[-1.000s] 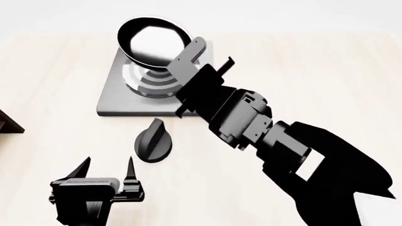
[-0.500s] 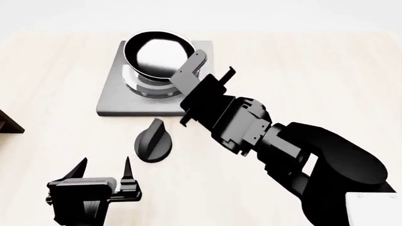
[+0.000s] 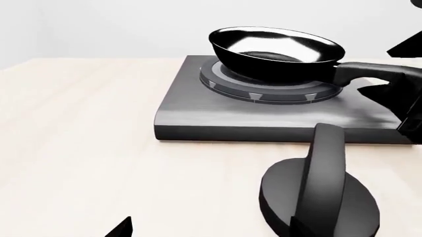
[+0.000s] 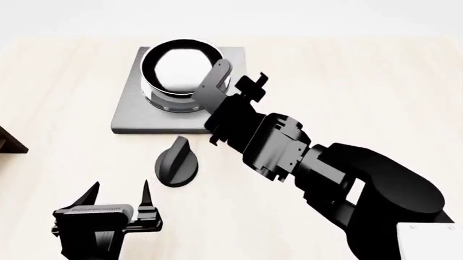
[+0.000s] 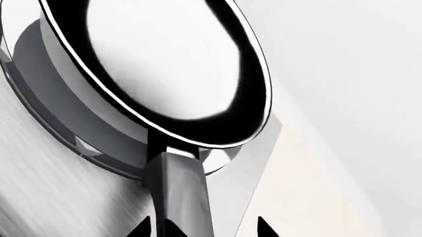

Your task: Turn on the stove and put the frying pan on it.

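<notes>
At the near left of the head view, the left gripper [image 4: 119, 197] is seen hovering over the pale table [image 4: 58, 81] with its jaws spread apart and nothing between them. Just ahead of it, the black knob [image 4: 175, 164] is shown upright on the table, close to the front edge of the stove [image 4: 134, 116] but not touching it. The frying pan [image 4: 181, 69] is pictured seated on the round burner [image 3: 264, 91] (its shiny inside facing up), level or very nearly so in the left wrist view. Its long handle [image 4: 211, 86] is seen running back toward the right gripper [image 4: 233, 96], whose jaws are closed on it; in the right wrist view the handle [image 5: 177, 197] is framed between the two dark fingertips [image 5: 267, 228]. The right arm [image 4: 326, 168] is shown reaching in from the lower right.
</notes>
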Tool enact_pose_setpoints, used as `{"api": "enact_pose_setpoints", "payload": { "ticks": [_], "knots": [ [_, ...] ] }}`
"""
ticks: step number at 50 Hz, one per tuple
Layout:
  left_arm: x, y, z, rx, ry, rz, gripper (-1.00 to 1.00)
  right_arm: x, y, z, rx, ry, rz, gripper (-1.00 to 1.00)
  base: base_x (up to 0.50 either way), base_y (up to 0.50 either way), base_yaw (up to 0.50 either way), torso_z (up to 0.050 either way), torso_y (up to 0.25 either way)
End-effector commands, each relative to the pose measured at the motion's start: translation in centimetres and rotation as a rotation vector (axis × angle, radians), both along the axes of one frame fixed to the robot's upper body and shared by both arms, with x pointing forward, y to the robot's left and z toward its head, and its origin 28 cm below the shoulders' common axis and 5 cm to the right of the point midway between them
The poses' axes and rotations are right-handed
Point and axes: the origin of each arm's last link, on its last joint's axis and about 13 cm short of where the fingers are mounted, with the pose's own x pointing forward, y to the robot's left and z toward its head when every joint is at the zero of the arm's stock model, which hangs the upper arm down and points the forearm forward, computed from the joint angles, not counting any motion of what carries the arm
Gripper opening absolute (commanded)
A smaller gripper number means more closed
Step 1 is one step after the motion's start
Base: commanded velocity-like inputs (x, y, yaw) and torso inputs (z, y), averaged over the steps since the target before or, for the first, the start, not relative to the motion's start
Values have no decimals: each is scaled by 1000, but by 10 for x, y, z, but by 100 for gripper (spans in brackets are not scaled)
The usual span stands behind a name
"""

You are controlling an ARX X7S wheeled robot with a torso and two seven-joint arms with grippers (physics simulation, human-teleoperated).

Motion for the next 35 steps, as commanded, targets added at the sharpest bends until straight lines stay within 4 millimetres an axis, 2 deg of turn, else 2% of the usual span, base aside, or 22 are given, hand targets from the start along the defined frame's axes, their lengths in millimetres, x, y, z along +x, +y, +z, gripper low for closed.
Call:
{"api": "enact_pose_setpoints", "payload": {
  "ticks": [1, 9, 14, 22, 30, 35],
  "knots": [
    [0, 0, 0, -1, 0, 1, 100, -1, 4, 2, -9, -21, 20, 100, 0, 0, 0, 0, 0],
    [0, 0, 0, 0, 1, 1, 100, -2, 5, 4, 39, 37, 36, 100, 0, 0, 0, 0, 0],
    [0, 1, 0, 0, 1, 3, 100, -3, 7, 11, 167, 175, 57, 100, 0, 0, 0, 0, 0],
    [0, 1, 0, 0, 0, 4, 100, -2, 8, 16, 200, 196, 69, 100, 0, 0, 0, 0, 0],
    [1, 1, 0, 2, 0, 3, 100, -5, 8, 38, 262, 163, 96, 100, 0, 0, 0, 0, 0],
    [1, 1, 1, 0, 0, 7, 100, -16, 2, 57, 284, 119, 129, 100, 0, 0, 0, 0, 0]
  ]
}}
